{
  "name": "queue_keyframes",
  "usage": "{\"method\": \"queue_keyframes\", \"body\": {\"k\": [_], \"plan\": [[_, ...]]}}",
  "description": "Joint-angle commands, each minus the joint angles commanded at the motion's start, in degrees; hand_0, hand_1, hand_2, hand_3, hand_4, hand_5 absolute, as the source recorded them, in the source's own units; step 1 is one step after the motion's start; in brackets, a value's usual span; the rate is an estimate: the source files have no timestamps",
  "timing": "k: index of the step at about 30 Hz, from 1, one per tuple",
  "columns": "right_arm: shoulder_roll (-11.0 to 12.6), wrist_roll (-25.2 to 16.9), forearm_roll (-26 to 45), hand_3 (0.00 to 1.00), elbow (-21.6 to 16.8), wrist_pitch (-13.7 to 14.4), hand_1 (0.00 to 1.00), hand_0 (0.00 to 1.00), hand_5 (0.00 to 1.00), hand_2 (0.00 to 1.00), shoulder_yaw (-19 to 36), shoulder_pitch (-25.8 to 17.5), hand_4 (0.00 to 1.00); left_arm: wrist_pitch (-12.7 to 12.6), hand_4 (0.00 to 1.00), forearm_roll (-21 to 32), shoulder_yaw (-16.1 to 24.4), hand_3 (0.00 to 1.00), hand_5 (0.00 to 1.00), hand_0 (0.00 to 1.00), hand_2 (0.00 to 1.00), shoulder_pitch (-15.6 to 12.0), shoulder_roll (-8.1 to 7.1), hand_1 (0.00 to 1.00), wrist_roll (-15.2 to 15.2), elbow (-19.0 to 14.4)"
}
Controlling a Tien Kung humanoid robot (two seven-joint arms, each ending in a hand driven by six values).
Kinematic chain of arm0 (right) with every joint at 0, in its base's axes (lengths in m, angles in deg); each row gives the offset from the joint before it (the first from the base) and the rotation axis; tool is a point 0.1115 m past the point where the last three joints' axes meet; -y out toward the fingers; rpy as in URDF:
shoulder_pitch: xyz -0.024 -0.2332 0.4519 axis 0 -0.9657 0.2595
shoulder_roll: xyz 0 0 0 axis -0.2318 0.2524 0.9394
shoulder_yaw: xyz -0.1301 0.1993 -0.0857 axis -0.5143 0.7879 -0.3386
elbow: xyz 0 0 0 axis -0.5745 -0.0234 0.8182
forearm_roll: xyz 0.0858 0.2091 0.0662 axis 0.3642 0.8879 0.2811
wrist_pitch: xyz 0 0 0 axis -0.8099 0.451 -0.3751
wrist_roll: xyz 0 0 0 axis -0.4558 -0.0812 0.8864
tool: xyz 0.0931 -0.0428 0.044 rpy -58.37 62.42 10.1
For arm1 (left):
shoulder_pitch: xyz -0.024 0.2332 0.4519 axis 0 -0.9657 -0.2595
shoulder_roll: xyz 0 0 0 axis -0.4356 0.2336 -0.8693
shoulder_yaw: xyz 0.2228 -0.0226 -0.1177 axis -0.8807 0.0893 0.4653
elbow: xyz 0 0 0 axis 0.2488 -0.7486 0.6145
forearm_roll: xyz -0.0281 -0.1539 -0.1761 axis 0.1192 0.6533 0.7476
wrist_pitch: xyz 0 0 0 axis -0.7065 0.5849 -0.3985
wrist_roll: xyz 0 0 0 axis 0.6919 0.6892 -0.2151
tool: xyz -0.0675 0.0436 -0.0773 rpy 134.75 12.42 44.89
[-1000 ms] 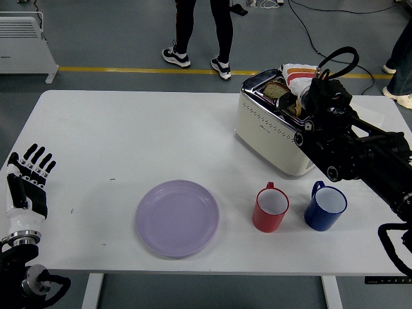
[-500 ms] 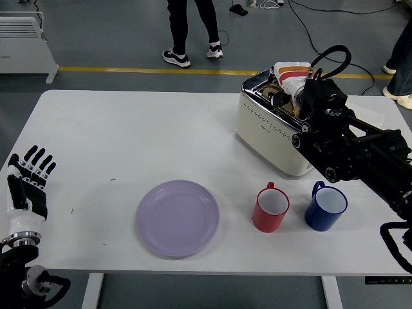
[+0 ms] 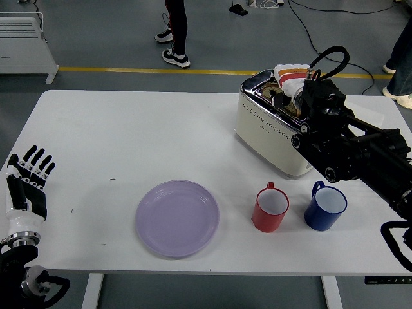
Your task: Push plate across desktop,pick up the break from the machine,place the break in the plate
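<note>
Right arm [image 3: 360, 151] at 3 o'clock: bulky black segmented housings, round joint caps with silver screws, black cable looping above wrist; right hand [image 3: 293, 80] white with orange-red stripes. Left hand [image 3: 29, 183] at 8 o'clock: black fingers, white palm shell, silver wrist ring, black forearm below

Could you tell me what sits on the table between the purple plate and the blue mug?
In the head view, the red mug stands between the purple plate and the blue mug, close beside the blue one, handle pointing away.
</note>
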Motion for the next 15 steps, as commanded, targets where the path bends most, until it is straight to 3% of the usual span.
{"method": "queue_keyframes", "body": {"k": [5,6,7,15], "plan": [[0.0,1.5,-2.4,0.482,-2.7,1.4,0.366,0.235,0.112,0.419,1.4,0.0,0.473,0.0,0.556,0.0,0.0,0.747,0.998,0.780,0.814,0.0,0.00,0.778,0.0,0.0],[0.0,1.7,-3.3,0.452,-3.8,1.6,0.325,0.211,0.140,0.383,2.3,0.0,0.388,0.0,0.556,0.0,0.0,0.746,0.998,0.781,0.814,0.0,0.00,0.777,0.0,0.0],[0.0,1.8,-3.9,0.452,-4.5,1.8,0.325,0.211,0.140,0.383,2.9,0.0,0.388,0.0,0.556,0.0,0.0,0.746,0.998,0.781,0.814,0.0,0.00,0.777,0.0,0.0],[0.8,3.1,-10.8,0.441,-16.0,2.5,0.307,0.194,0.155,0.367,9.5,1.1,0.345,-0.1,0.556,0.0,0.2,0.746,0.998,0.780,0.814,-0.3,0.00,0.776,0.0,-0.1]]}}
